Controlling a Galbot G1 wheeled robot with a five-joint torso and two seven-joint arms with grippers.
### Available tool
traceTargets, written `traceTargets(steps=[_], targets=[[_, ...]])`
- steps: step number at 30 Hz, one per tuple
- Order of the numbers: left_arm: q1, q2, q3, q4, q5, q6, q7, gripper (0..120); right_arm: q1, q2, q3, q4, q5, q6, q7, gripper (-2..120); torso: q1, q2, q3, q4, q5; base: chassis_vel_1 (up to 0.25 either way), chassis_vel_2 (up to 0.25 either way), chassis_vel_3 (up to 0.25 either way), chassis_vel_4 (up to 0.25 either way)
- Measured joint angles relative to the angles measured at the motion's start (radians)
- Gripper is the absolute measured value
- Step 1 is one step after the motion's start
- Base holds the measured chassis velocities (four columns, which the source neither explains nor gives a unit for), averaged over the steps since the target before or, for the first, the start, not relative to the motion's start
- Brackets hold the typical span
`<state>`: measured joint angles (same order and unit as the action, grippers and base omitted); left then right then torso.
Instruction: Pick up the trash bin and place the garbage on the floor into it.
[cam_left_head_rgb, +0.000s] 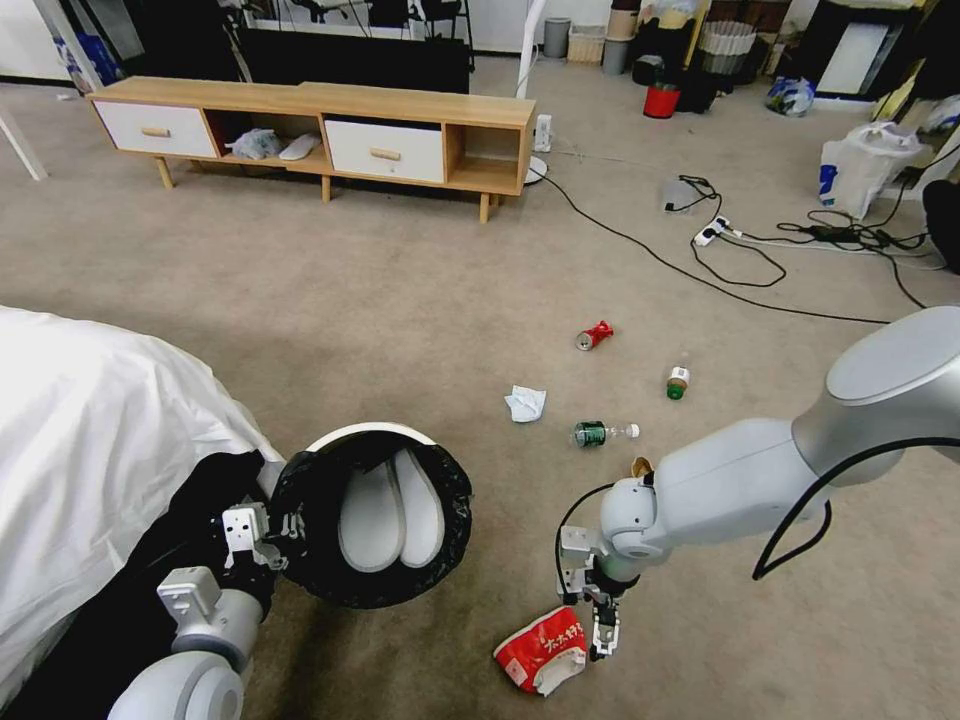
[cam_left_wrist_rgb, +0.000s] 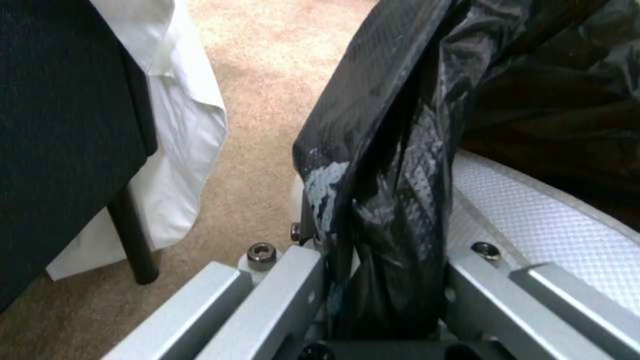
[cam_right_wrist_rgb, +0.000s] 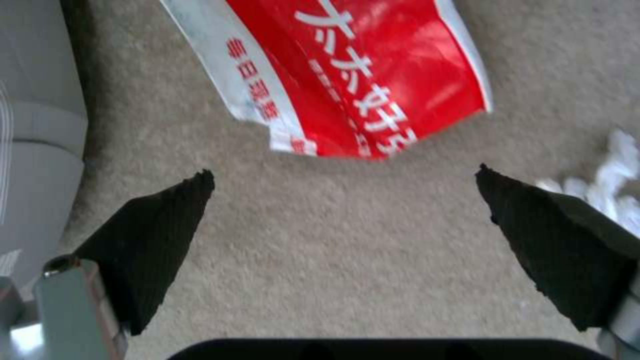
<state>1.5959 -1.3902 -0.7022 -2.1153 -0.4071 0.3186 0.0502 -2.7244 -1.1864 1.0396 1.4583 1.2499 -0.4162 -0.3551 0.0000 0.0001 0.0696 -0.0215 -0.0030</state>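
Observation:
The trash bin (cam_left_head_rgb: 372, 436), white with a black bag liner (cam_left_wrist_rgb: 400, 150), stands on the floor beside the bed. My left gripper (cam_left_head_rgb: 262, 528) is shut at its near rim (cam_left_wrist_rgb: 533, 215), pinching the bag. My right gripper (cam_left_head_rgb: 601, 628) hangs open just over the carpet at the edge of a red-and-white wrapper (cam_left_head_rgb: 543, 650) (cam_right_wrist_rgb: 360, 70), its black fingertips (cam_right_wrist_rgb: 167, 235) apart and holding nothing. More garbage lies farther out: a crushed red can (cam_left_head_rgb: 594, 335), a green bottle (cam_left_head_rgb: 600, 433), a small bottle with a green cap (cam_left_head_rgb: 678, 382), a white tissue (cam_left_head_rgb: 525, 403), and a brown carton (cam_left_head_rgb: 640, 466) partly behind my right arm.
A white bedsheet (cam_left_head_rgb: 90, 440) hangs at my left, right against the bin. A low wooden cabinet (cam_left_head_rgb: 320, 130) stands at the far side. Black cables and a power strip (cam_left_head_rgb: 712, 234) cross the floor at the right, near a large white plastic bag (cam_left_head_rgb: 860, 165) and a red bucket (cam_left_head_rgb: 660, 100).

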Motion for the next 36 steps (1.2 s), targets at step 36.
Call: traceTargets(steps=[36], targets=[[-0.010, 0.015, -0.023, 0.017, -0.025, -0.001, -0.002, 1, -0.189, -0.103, 0.009, -0.163, -0.050, 0.024, -0.033, 100, 0.000, 0.001, -0.001, -0.0006, -0.0022, 0.000, 0.000, 0.000, 0.000]])
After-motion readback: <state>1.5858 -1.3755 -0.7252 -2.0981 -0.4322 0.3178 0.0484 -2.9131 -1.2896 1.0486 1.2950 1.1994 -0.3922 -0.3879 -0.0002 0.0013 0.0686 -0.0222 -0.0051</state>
